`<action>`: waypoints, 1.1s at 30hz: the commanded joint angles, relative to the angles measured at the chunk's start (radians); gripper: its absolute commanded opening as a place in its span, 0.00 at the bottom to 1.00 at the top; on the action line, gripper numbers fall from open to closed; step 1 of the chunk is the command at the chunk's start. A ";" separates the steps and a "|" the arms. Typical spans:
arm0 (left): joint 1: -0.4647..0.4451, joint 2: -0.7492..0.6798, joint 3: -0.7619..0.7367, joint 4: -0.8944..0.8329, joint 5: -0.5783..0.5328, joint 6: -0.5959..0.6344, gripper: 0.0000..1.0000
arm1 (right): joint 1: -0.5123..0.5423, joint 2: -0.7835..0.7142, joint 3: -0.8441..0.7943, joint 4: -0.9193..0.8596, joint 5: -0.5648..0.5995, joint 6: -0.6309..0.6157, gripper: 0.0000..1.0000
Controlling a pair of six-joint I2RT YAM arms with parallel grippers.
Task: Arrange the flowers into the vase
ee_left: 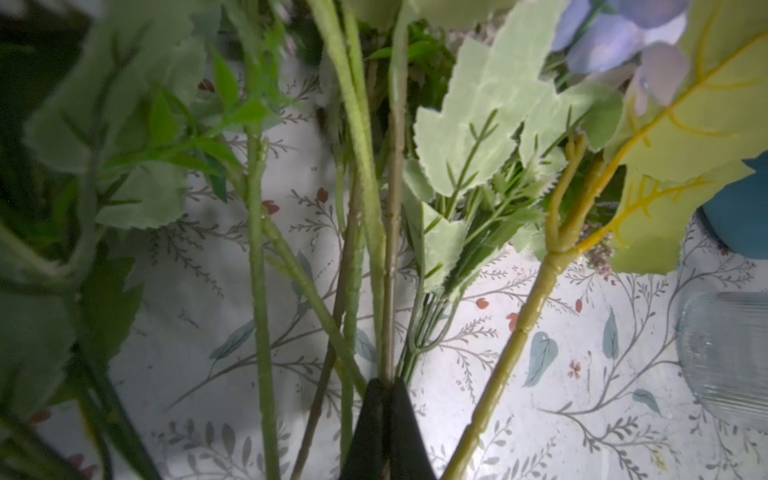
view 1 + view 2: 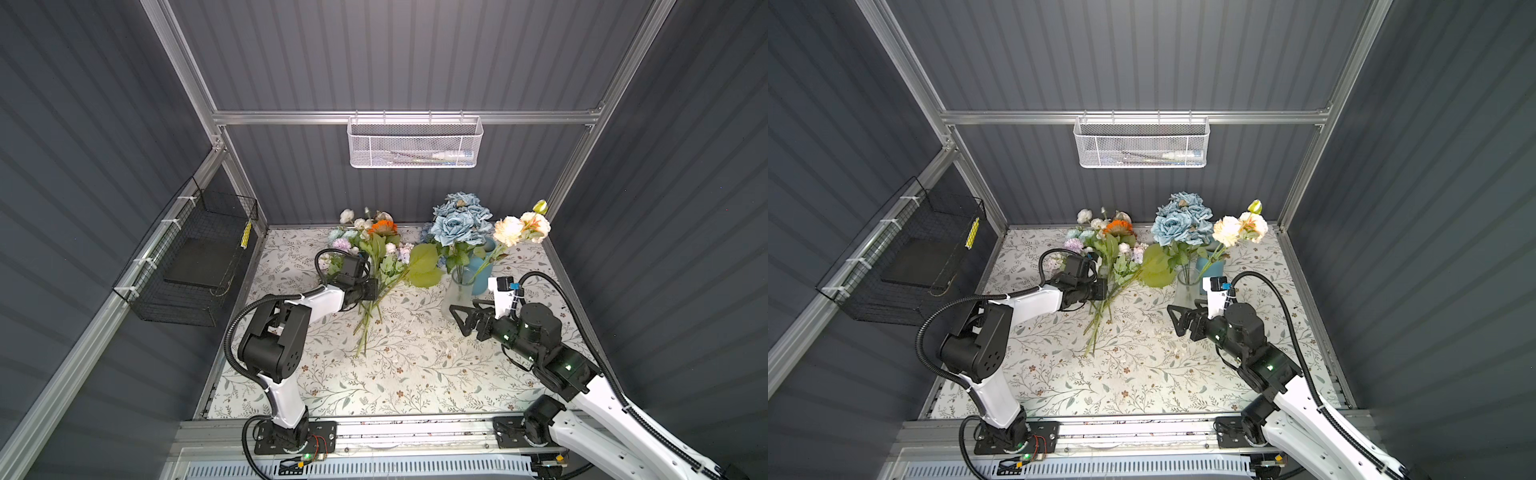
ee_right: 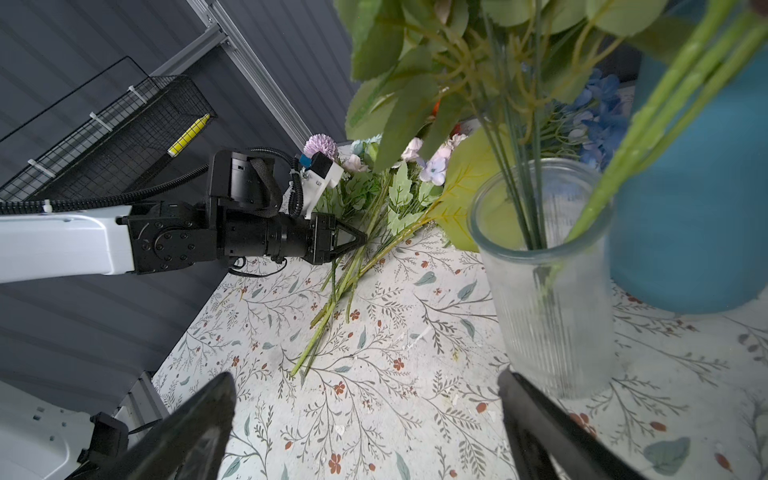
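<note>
**A:** Where are the flowers?

**B:** Most are a loose heap of green-stemmed artificial sprays (image 2: 376, 251) lying on the leaf-printed tablecloth (image 2: 374, 386), back left. Blue roses (image 2: 455, 224) and cream blossoms (image 2: 509, 230) already stand in the clear ribbed glass vase (image 2: 458, 291).

**A:** And the grippers?

**B:** The left gripper (image 1: 387, 388) is pinched tight on one thin olive stem (image 1: 394, 232), with other stems crowding both sides. The right gripper (image 2: 459, 321) hovers near the vase, fingers spread wide and holding nothing.

**A:** Anything in between?

**B:** A broad yellow-green leaf (image 2: 424, 266) lies between heap and vase. A blue cylindrical pot (image 2: 484, 278) stands just behind the vase.
</note>
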 commanded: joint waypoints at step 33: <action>-0.122 -0.208 -0.174 -0.012 -0.024 -0.092 0.00 | 0.117 0.098 0.082 0.030 0.050 -0.003 0.99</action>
